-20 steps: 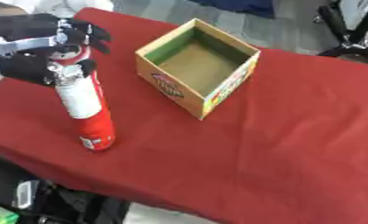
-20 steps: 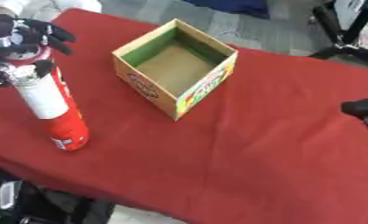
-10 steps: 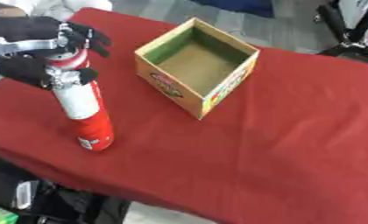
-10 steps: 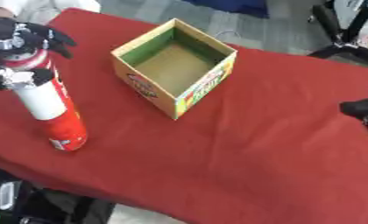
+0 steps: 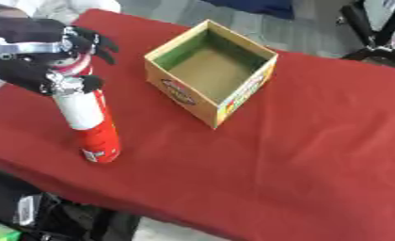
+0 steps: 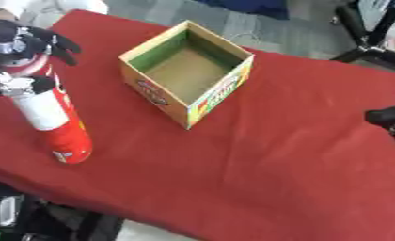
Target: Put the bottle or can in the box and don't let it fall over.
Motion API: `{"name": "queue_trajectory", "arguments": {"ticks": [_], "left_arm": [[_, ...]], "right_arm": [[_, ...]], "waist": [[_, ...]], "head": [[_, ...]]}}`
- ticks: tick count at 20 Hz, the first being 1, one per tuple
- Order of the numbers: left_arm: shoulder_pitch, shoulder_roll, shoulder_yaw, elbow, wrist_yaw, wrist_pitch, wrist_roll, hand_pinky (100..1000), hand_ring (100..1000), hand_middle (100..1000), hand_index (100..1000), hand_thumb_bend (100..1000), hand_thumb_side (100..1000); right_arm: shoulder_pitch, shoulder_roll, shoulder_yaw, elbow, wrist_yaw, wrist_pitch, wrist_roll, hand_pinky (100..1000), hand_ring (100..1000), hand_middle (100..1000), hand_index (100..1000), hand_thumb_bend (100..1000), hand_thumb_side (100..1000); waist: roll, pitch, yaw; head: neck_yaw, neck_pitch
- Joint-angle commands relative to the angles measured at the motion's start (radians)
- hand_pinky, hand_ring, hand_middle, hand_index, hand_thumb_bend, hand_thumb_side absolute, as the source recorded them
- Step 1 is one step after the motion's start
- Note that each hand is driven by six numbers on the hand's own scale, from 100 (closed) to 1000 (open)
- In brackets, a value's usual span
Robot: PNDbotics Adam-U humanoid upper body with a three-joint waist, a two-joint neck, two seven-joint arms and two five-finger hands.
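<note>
Left hand (image 5: 38,52): black, at upper left, fingers curled round top of tall red-and-white bottle (image 5: 88,120).
Bottle: upright on red tablecloth (image 5: 299,141), left of open cardboard box (image 5: 210,70).
Right hand (image 6: 390,117): right edge, fingers unclear.

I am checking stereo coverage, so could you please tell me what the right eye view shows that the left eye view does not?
Only the right eye view shows a dark part at its right edge, perhaps the right robot hand; its fingers cannot be made out. The left eye view shows more of the left robot hand. Both share that hand curled round the top of the red bottle, which stands on the red table, and the open, empty box beside it.
</note>
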Motion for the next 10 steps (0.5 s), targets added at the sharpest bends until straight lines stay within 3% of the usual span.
{"name": "queue_trajectory", "arguments": {"ticks": [1, 3, 10], "left_arm": [[0.008, 0.005, -0.022, 0.028, 0.025, 0.011, -0.052, 664, 860, 930, 889, 258, 928], [0.005, 0.004, -0.023, 0.029, 0.038, 0.017, -0.072, 630, 836, 910, 878, 273, 877], [0.004, 0.004, -0.025, 0.021, 0.025, 0.010, -0.088, 586, 776, 842, 847, 337, 855]], "right_arm": [[-0.001, -0.008, -0.007, -0.018, 0.000, -0.001, 0.002, 851, 787, 697, 865, 100, 524], [-0.002, -0.008, -0.007, -0.018, 0.000, 0.000, 0.002, 851, 787, 697, 865, 100, 525], [-0.003, -0.008, -0.007, -0.018, -0.002, 0.002, 0.001, 851, 787, 696, 864, 100, 525]], "waist": [[0.000, -0.003, 0.001], [0.000, -0.003, 0.001], [0.001, -0.003, 0.000]], "head": [[0.002, -0.006], [0.002, -0.006], [0.001, -0.005]]}}
